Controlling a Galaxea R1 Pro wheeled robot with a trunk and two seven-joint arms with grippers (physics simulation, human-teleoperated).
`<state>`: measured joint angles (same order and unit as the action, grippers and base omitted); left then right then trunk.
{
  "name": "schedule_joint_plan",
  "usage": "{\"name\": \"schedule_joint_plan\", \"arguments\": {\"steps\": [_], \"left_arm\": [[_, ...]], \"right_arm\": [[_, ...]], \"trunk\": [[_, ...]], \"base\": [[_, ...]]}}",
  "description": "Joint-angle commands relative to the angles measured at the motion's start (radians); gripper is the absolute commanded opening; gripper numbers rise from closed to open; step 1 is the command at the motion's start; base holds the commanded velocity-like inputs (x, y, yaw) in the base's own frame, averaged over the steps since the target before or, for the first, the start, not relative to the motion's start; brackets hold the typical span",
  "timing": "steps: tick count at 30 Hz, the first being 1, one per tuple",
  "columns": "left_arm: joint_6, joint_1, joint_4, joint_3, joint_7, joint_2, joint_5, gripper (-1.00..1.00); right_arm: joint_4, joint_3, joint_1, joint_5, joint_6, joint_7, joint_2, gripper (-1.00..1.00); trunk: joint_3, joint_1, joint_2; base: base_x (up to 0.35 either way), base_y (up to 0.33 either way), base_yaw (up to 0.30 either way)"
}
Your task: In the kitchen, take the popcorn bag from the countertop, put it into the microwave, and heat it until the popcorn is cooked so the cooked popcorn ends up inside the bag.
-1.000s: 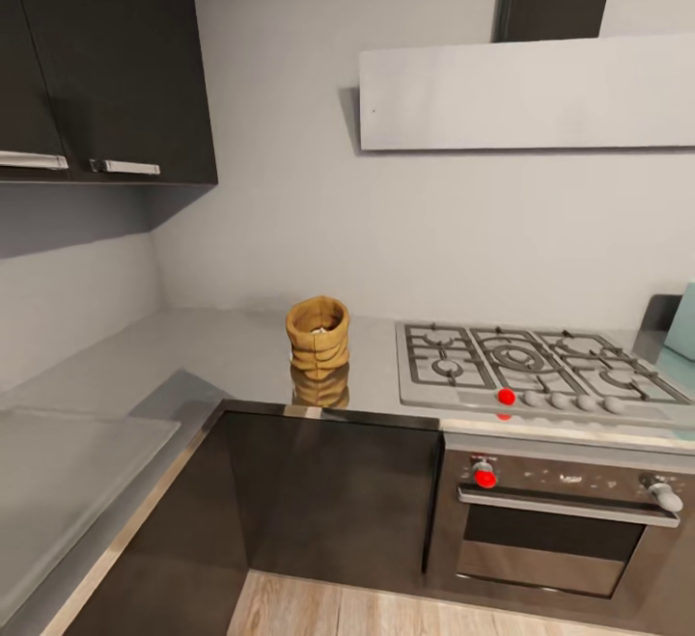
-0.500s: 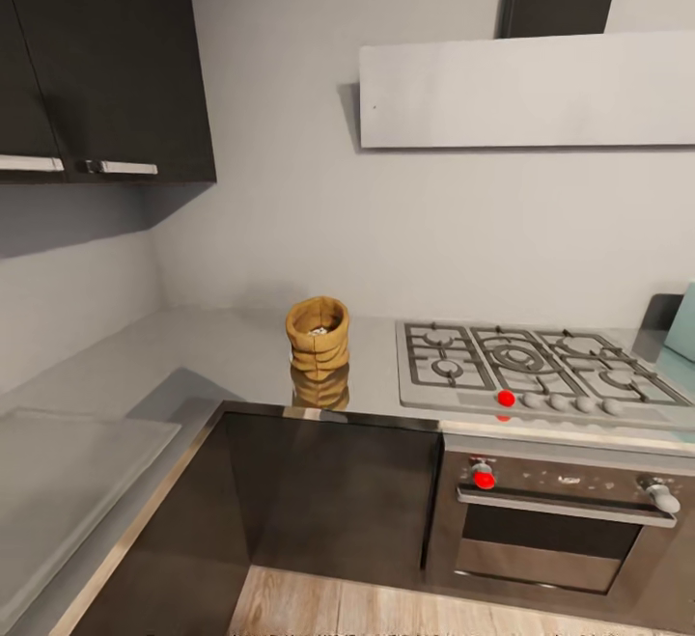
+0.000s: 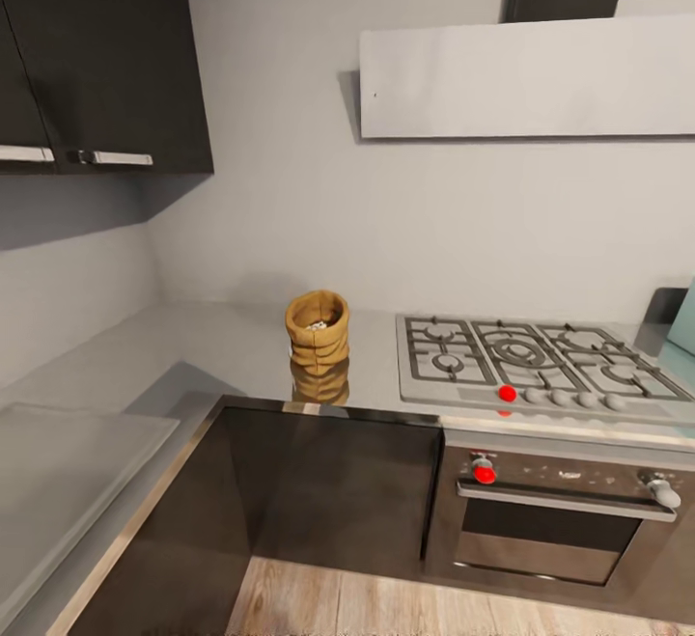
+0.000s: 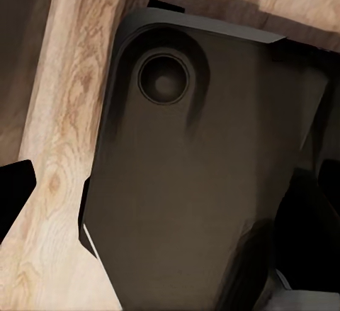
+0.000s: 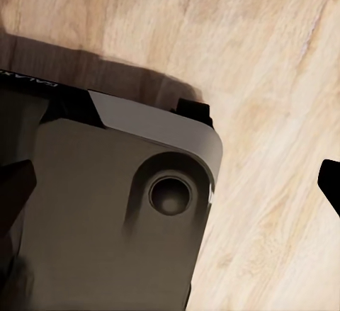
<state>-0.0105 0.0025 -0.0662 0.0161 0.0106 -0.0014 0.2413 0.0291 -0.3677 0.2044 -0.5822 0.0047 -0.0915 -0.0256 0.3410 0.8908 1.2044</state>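
Approaching the kitchen corner, bag not yet in reach

Nearest me, both wrist cameras look down on the robot's dark base (image 4: 191,183) and the wooden floor (image 5: 276,77), which tells me the arms hang low at my sides for the drive; dark tips show at the picture edges, but I cannot tell whether either claw is released or clenched. Ahead, over the dark cabinet fronts (image 3: 333,482) and the oven (image 3: 560,520), runs the grey table (image 3: 222,356). The popcorn bag (image 3: 318,331) stands upright near its front edge, just beside the left edge of the gas hob (image 3: 526,366), rolled rim up so the kernels stay in. At the table's far right end a sliver of the pale blue microwave (image 3: 684,319) shows. I judge I should roll closer before raising an arm.
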Motion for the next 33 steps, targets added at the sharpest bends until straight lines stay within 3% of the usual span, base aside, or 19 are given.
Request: {"name": "schedule_joint_plan", "arguments": {"steps": [1,6,13,19,33], "left_arm": [[-0.001,0.000,-0.001,0.001,0.001,0.000,0.004,1.00],[-0.003,0.000,-0.025,-0.003,0.000,0.003,0.001,1.00],[0.020,-0.001,-0.224,-0.004,0.009,0.026,-0.002,1.00],[0.078,-0.001,-0.222,-0.005,0.017,0.030,-0.006,1.00],[0.078,-0.001,-0.210,-0.006,0.016,0.024,0.000,1.00]], "right_arm": [[0.002,-0.008,0.001,-0.007,0.000,-0.002,-0.001,1.00],[0.002,-0.008,0.001,-0.008,0.000,-0.002,-0.001,1.00],[0.002,-0.012,0.001,-0.008,0.000,-0.001,-0.001,1.00],[0.002,-0.013,0.001,-0.007,0.000,-0.001,-0.001,1.00],[0.002,-0.014,0.001,-0.007,0.000,-0.001,-0.001,1.00]], "trunk": [[0.003,0.000,0.001],[0.011,0.000,0.001],[0.022,0.000,0.001],[0.031,0.000,0.001],[0.054,0.000,0.001]], "base": [[0.000,0.000,0.000],[0.000,0.000,0.000],[0.000,0.000,0.000],[0.000,0.000,0.000],[0.000,0.000,0.000]]}}
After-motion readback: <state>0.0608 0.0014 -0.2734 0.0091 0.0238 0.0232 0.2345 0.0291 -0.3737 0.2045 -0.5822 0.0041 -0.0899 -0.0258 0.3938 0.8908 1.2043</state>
